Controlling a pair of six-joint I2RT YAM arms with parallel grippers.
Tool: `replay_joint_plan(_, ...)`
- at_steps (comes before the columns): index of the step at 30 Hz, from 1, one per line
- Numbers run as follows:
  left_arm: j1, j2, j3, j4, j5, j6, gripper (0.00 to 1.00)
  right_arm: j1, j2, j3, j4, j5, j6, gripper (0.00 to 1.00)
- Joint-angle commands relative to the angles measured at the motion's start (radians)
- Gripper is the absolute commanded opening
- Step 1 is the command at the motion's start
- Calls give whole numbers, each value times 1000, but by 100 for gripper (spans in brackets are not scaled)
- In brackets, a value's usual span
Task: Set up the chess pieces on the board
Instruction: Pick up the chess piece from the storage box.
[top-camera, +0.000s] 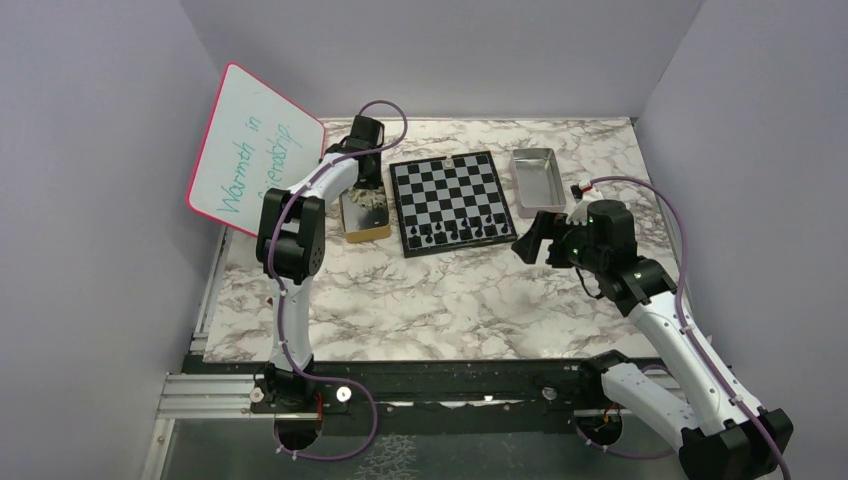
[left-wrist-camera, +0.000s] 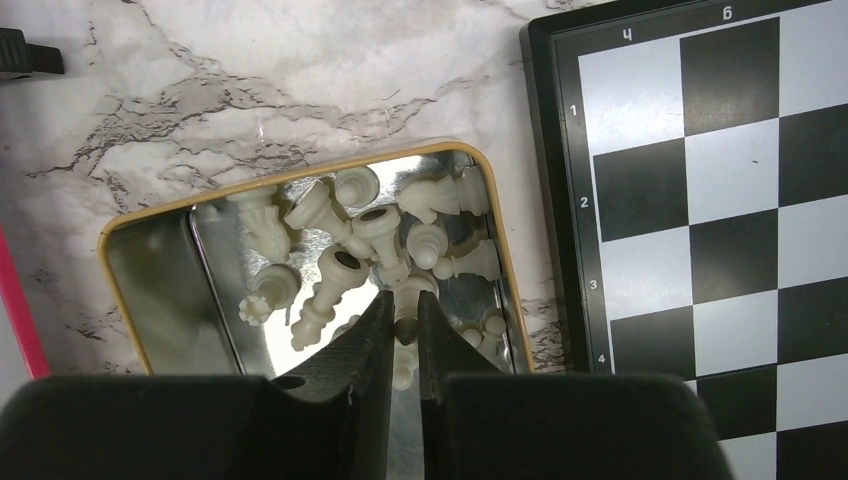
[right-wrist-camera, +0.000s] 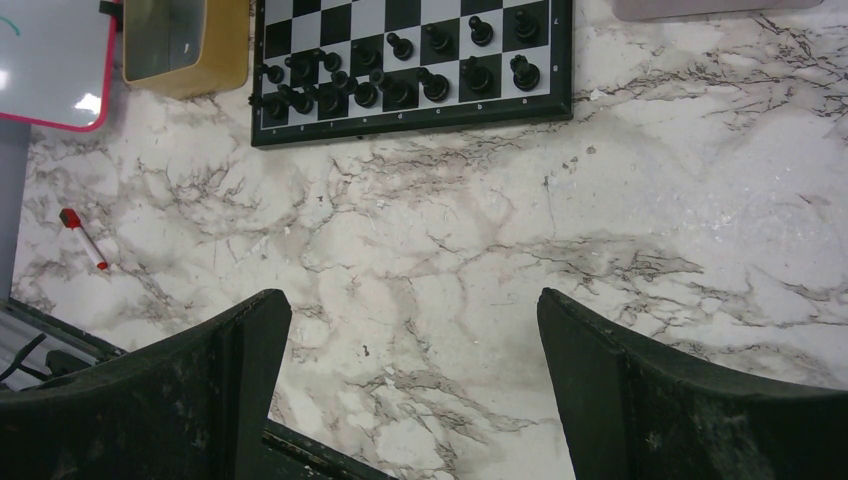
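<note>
Black pieces are filling the board's near rows; pale pieces are waiting in the tin, left gripper pinching one, right gripper gaping.

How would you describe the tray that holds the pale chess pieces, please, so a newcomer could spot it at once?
Find the chessboard on the marble table; the tray lies just off its left edge, under the left gripper. Unlike the plain silver tray right of the board, it has a yellow-gold rim and a heap of whitish pieces.
</note>
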Motion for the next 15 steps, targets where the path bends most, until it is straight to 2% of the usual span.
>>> replay_joint_plan(1, 0, -28, 39, -21, 30, -4, 12, -1, -15, 19, 24, 14, 3, 100)
replay_joint_plan(10, 0, -104, 111, -86, -1, -31, 11, -1, -22, 18, 15, 20, -4, 99)
replay_joint_plan(15, -6, -96, 166, -94, 22, -34, 11, -1, -21, 23, 5, 31, -9, 100)
